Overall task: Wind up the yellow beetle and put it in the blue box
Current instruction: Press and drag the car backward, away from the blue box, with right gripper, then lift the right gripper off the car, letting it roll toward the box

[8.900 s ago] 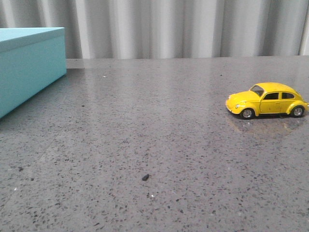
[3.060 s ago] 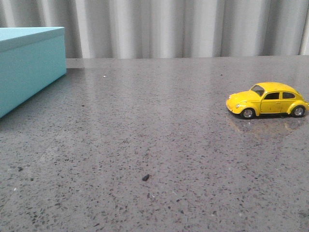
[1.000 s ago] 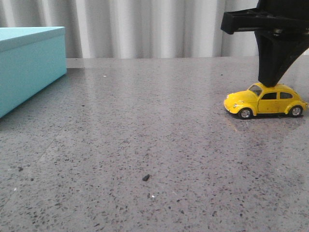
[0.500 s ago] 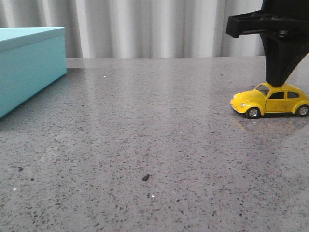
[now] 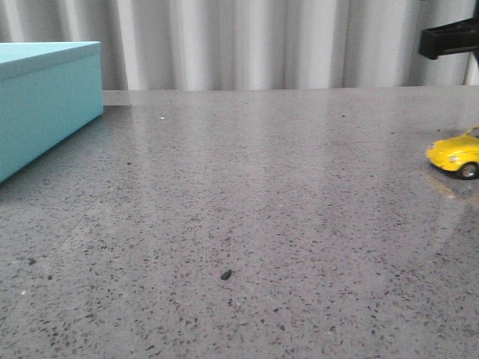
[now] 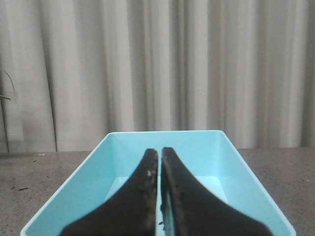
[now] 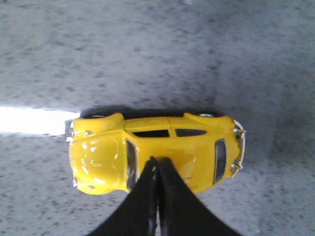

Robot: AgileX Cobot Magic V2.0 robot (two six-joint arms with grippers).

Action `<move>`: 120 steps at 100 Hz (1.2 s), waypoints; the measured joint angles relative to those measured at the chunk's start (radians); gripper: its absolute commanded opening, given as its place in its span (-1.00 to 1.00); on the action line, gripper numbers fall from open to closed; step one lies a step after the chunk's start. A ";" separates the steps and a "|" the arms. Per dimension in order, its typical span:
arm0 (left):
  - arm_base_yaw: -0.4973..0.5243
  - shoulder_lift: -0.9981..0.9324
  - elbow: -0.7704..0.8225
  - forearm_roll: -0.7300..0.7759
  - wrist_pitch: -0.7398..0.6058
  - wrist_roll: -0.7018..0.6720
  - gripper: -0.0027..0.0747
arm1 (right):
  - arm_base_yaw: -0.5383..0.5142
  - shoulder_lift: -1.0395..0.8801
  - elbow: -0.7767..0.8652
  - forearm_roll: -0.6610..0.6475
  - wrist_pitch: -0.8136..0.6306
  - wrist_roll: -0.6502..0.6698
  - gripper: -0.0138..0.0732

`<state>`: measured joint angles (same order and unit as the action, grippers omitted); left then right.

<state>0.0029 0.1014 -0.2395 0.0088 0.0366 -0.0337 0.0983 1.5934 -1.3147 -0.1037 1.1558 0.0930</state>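
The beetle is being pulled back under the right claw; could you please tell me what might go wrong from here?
1. The right claw is shut and only presses on the beetle roof, so it could slip off.
2. The beetle is nearly out of the front view at the right edge, hard to track.
3. Released, it may roll across the table, missing the box.

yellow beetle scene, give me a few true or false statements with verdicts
1. The small glossy yellow toy beetle car stands on its wheels on the speckled grey table. True.
2. The car lies inside the large turquoise-blue box. False: in the front view it stands on the table at the far right edge, well apart from the box.
3. The right gripper has its fingers pressed together over the car's roof. True.
4. The left gripper is wide open. False: its fingers are closed together.
5. The left gripper grips the car. False: it holds nothing.
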 measured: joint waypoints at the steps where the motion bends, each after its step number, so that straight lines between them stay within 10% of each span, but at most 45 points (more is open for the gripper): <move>1: 0.000 0.000 0.000 0.000 0.000 0.000 -0.99 | -0.003 0.000 0.000 0.000 0.001 0.000 -0.82; 120: 0.000 0.052 0.000 0.082 -0.107 0.006 -0.99 | -0.024 -0.192 -0.034 0.014 -0.095 0.004 -0.82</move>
<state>0.0029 0.1530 -0.2395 0.0910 -0.0703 -0.0282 0.0743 1.4013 -1.3492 -0.0894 1.0607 0.0965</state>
